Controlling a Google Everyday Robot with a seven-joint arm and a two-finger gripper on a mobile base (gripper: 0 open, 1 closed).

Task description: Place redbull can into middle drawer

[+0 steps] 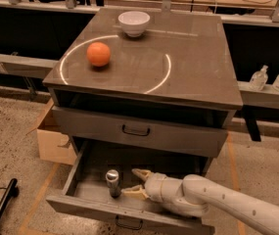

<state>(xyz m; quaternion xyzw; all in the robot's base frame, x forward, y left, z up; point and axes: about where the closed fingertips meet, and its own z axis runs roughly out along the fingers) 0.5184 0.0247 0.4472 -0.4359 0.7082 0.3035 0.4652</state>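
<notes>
**Operator:** Where does my gripper sit?

**Spotter:** Your gripper [130, 182] is down inside the middle drawer [80, 205], which stands pulled out. Its two fingers are spread apart and pinch nothing.

**Operator:** And the redbull can?

**Spotter:** The redbull can [112, 182] stands upright on the drawer floor, just beyond your fingertips. Your lower finger's tip is close against it, but I cannot tell whether they touch.

**Operator:** What lies further out?

**Spotter:** Right above your gripper the upper drawer [135, 130] is closed. Higher up, on the cabinet top [197, 62], you have an orange [99, 54], with a white bowl [134, 22] farther back. Out past the can, beside the cabinet, a cardboard box [55, 142] sits on the floor.
</notes>
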